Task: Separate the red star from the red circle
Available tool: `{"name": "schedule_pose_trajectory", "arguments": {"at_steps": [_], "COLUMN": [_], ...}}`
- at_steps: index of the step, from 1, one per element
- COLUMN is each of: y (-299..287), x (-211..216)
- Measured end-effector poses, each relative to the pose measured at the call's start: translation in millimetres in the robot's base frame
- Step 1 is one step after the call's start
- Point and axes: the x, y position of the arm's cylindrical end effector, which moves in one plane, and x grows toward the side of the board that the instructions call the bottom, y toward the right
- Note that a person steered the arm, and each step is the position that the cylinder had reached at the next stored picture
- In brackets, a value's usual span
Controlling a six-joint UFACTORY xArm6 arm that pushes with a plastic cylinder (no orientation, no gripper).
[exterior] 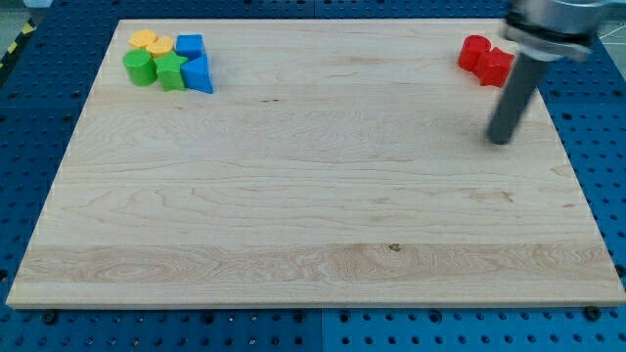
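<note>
Your tip [500, 141] sits just below the touching red circle [475, 51] and red star [497, 66], upper right; no gripper shows. Next, wedge between them.

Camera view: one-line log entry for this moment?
tip: below red pair, apart | red star and red circle: touching, top right | other blocks: top-left cluster

1. You are looking at a board [293, 196] of pale wood, with visible grain, a few small dark knots and a smooth matt finish.
2. The red circle [475, 51], red star [496, 66], green star [171, 70] and blue cube [189, 45] look like smooth, solidly coloured pieces; you cannot tell plastic from painted wood.
3. The rod ending in my tip [500, 140] is dark, smooth, faintly sheened.
4. The blue perforated surface [59, 332] under the board looks like painted metal.
</note>
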Motion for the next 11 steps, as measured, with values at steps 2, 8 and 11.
{"name": "schedule_pose_trajectory", "arguments": {"at_steps": [2,8,11], "y": [63.5,12.1,-44.2], "x": [-18.5,-144.4,-144.4]}}
